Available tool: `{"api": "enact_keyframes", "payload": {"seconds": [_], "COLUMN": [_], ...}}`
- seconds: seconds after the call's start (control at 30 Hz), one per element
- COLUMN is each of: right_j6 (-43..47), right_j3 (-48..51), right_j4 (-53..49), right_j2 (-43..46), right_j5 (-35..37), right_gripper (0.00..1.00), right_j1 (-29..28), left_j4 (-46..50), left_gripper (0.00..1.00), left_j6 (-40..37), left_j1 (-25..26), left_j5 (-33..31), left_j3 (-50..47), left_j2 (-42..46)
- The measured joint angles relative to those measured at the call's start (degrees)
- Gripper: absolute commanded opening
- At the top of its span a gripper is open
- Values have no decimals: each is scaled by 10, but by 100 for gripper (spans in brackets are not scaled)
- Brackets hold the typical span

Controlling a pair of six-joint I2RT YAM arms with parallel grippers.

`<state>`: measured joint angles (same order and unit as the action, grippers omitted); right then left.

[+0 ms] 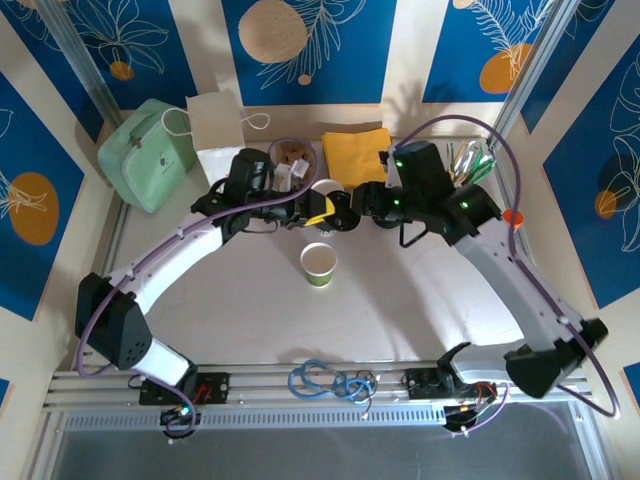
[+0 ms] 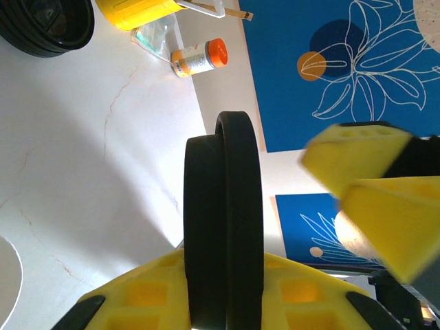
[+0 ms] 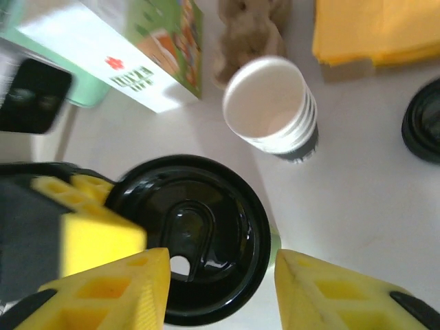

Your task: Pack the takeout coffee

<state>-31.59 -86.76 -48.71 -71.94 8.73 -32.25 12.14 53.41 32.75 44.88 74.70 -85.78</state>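
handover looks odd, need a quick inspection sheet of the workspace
surface: white table, lit patch near cup
job's things: cup upright, lidless; lid held off the table
clutter: cup stack, napkins, mint bag, paper bag, spare lids, bottle
grippers: left gripper shut on lid; right gripper open beside it
cables: blue coil at near edge
surroundings: blue leaf-print walls

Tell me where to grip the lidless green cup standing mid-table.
Probably the side wall of the green cup, just under the rim, coming level from the right with the right gripper, whose jaws stand open. It stands upright and lidless: the round wall offers opposed faces, while the bare rim could buckle.
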Motion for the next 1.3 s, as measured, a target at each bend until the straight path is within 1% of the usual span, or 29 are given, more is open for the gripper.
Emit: {"api": "enact_keyframes", "payload": {"seconds": [0.07, 0.17, 0.27, 0.33, 0.47, 0.57, 0.67, 0.8, 0.9, 0.97, 1.17, 1.3], "right_j6": [34, 109, 203, 269, 391, 486, 566, 658, 711, 733, 775, 795], "right_j3": [22, 78, 146, 192, 263, 316, 350, 358, 370, 377, 390, 390], "right_j4": [32, 96, 164, 211, 300, 367, 418, 461, 494, 510, 548, 555], "right_j2": [36, 92, 135, 156, 185, 210, 221, 207, 192, 181, 152, 137], "right_j5": [-2, -5, -4, -4, -9, -38, -53, -58, -58, -64, -82, -89], "right_gripper": [50, 52, 52, 52, 52, 52, 52, 51, 51, 50, 47, 47], "right_j1": [-1, -13, -37, -47, -47, -52, -76, -120, -148, -156, -157, -158], "left_j4": [13, 34, 44, 44, 46, 50, 54, 63, 64, 64, 66, 66], "left_gripper": [19, 19, 19, 20, 20, 20, 20, 20, 20, 19, 17, 17], "left_j6": [2, 2, 14, 35, 85, 129, 173, 218, 244, 258, 284, 291], "left_j1": [-1, -5, -13, -23, -45, -61, -69, -70, -70, -70, -70, -70], "left_j5": [-3, -15, -27, -35, -53, -63, -66, -71, -75, -79, -85, -86], "left_j3": [0, -7, -30, -58, -115, -148, -168, -175, -175, -175, -175, -175], "left_j2": [11, 37, 78, 114, 176, 213, 240, 263, 278, 286, 291, 290]}}
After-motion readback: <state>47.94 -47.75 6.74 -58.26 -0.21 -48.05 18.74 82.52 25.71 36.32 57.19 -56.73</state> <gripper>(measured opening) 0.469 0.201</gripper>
